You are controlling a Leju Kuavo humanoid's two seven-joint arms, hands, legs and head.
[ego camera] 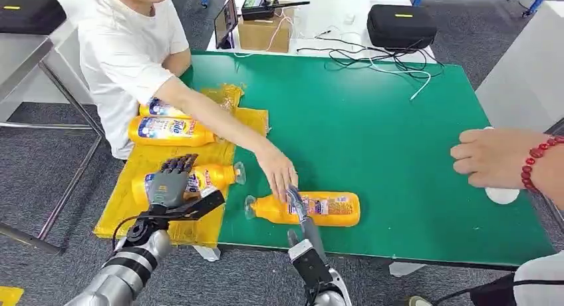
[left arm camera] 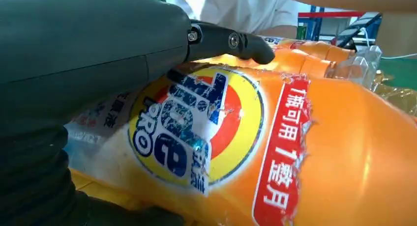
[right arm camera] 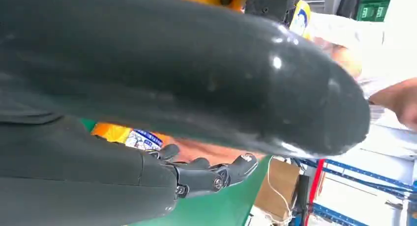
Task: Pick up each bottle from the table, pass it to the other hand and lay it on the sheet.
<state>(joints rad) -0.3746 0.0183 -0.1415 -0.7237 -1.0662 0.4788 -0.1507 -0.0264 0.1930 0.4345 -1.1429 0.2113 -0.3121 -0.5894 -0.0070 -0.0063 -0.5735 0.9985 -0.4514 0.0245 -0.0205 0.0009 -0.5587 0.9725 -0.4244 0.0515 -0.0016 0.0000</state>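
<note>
While one orange bottle (ego camera: 312, 208) lies on its side on the green worktop (ego camera: 372, 126) near the front edge, cap pointing toward the yellow sheet (ego camera: 166, 179), a person's hand (ego camera: 278, 173) reaches across and touches its neck end. The right hand (ego camera: 298, 205) sits right over that bottle, fingers apart, not gripping anything as far as I can see. Over on the sheet, the left hand (ego camera: 169, 179) rests on top of another bottle (ego camera: 213, 177) lying flat, fingers draped over its label; can't tell if it's actually gripping it. Two more bottles (ego camera: 169, 130) lie further back on the sheet next to the person in the white shirt. Another person's hand (ego camera: 495, 156) with a red bead bracelet rests on the worktop's far right side.
</note>
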